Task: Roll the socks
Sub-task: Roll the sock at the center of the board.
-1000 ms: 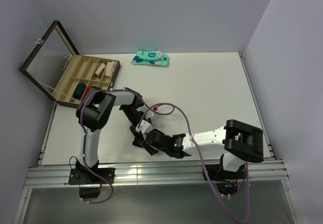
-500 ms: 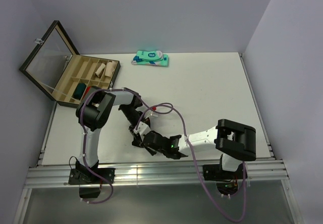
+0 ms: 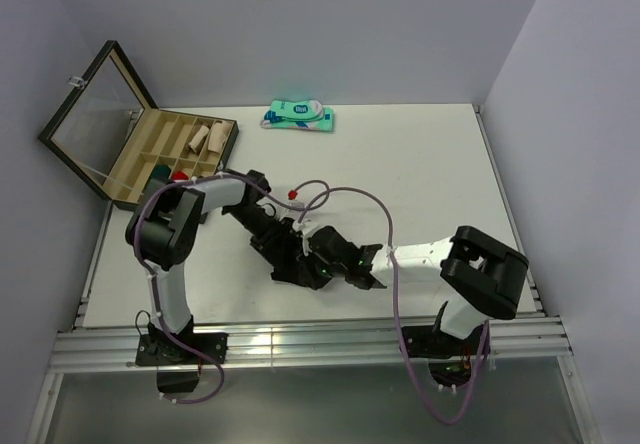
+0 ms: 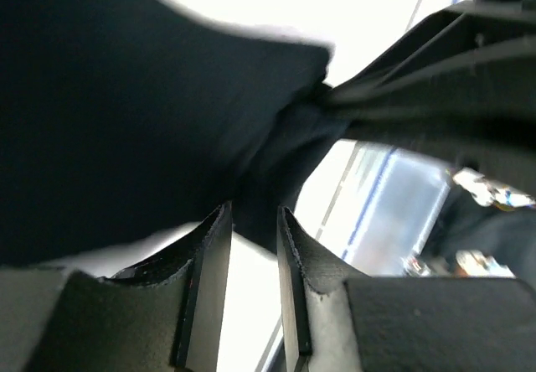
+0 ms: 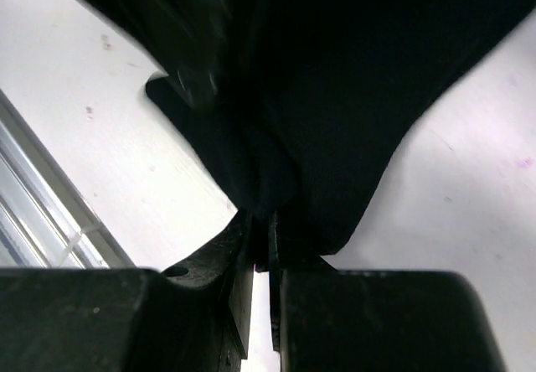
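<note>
The socks (image 3: 283, 276) are a bunch of dark fabric near the table's front middle, mostly hidden under both grippers in the top view. My right gripper (image 5: 260, 221) is shut on a fold of the socks (image 5: 352, 79), the cloth pinched between its tips. My left gripper (image 4: 252, 225) stands open with a narrow gap showing bright table; its tips just meet the edge of the socks (image 4: 126, 121). The right gripper (image 4: 335, 95) shows in the left wrist view, gripping the cloth's corner. From above, the left gripper (image 3: 293, 254) and the right gripper (image 3: 316, 264) meet tip to tip.
A wooden box (image 3: 128, 190) with an open glass lid stands at the far left, holding beige (image 3: 205, 139), teal (image 3: 157, 177) and red (image 3: 178, 175) rolls. A teal-and-white packaged pair (image 3: 298, 116) lies at the back. The metal rail (image 3: 300, 339) runs along the front edge.
The right gripper has closed on the cloth. The left jaws have parted. Both grippers have shifted slightly away from the front edge, and the left arm's elbow has swung left.
</note>
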Controlling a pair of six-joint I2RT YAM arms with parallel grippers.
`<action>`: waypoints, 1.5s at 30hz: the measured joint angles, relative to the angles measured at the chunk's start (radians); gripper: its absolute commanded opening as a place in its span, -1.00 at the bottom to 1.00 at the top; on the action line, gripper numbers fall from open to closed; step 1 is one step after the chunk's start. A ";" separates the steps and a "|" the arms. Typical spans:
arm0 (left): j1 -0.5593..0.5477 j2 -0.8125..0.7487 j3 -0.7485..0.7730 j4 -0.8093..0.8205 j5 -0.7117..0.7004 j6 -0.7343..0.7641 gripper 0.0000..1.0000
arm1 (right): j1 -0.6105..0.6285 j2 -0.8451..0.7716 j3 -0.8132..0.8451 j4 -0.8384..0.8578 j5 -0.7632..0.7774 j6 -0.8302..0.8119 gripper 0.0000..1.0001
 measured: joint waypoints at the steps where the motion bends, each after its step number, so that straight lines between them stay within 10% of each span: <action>1: 0.015 -0.015 -0.003 0.016 -0.005 -0.004 -0.35 | -0.018 0.000 0.008 -0.023 -0.022 0.006 -0.90; 18: 0.114 -0.694 -0.326 0.432 -0.284 -0.029 -0.16 | -0.283 0.277 0.332 -0.364 -0.533 0.051 -0.83; 27: -0.258 -0.816 -0.563 0.654 -0.629 0.000 -0.04 | -0.308 0.407 0.511 -0.550 -0.628 0.027 -0.81; 45: -0.516 -0.748 -0.681 0.828 -0.841 0.071 -0.05 | -0.314 0.436 0.541 -0.600 -0.673 0.024 -0.83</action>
